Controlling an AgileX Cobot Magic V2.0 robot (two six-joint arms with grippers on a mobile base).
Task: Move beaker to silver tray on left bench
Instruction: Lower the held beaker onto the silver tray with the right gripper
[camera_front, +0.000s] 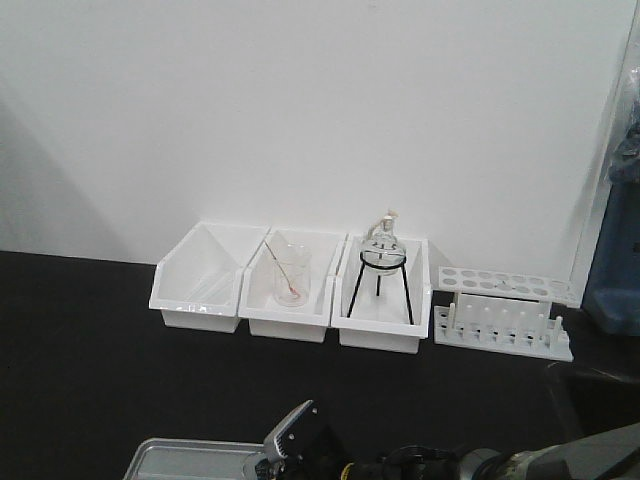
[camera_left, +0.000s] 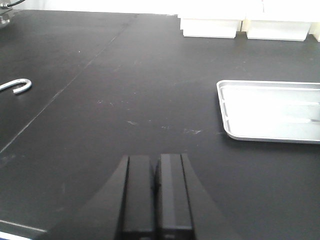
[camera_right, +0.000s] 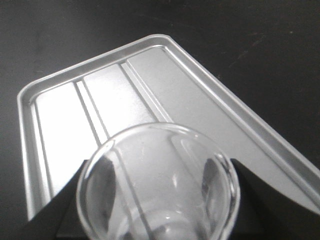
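Beaker (camera_right: 157, 185) held in right pincer (camera_right: 159, 200), dark fingers (camera_right: 260, 200) pressed on both sides of the clear glass wall, round rim facing the wrist camera; seen directly above silver tray (camera_right: 200, 95), whether touching tray floor or raised off it cannot tell. Tray ribbed inside, raised rim, rounded corner, lying flat on black table (camera_left: 125, 90). In front view only a sliver of tray (camera_front: 185, 455) at bottom edge, right arm wrist (camera_front: 300, 440) just beside and over it; beaker itself not made out there. Left pincer (camera_left: 155, 195) clenched, fingers pressed together with nothing between, low over bare table, well apart from tray (camera_left: 272, 111) at its right. Small metal hook (camera_left: 17, 86) on table far left in left wrist view. Along back wall three white bins (camera_front: 290, 285) side by side: left one looks empty, middle one holding clear beaker with red-tipped rod (camera_front: 291, 278), right one holding black tripod stand (camera_front: 382, 285) with glass flask (camera_front: 383, 242) on top. White test tube rack (camera_front: 503, 312) just right of bins. Dark blue object (camera_front: 615, 250) at far right edge, blurred, unclear what
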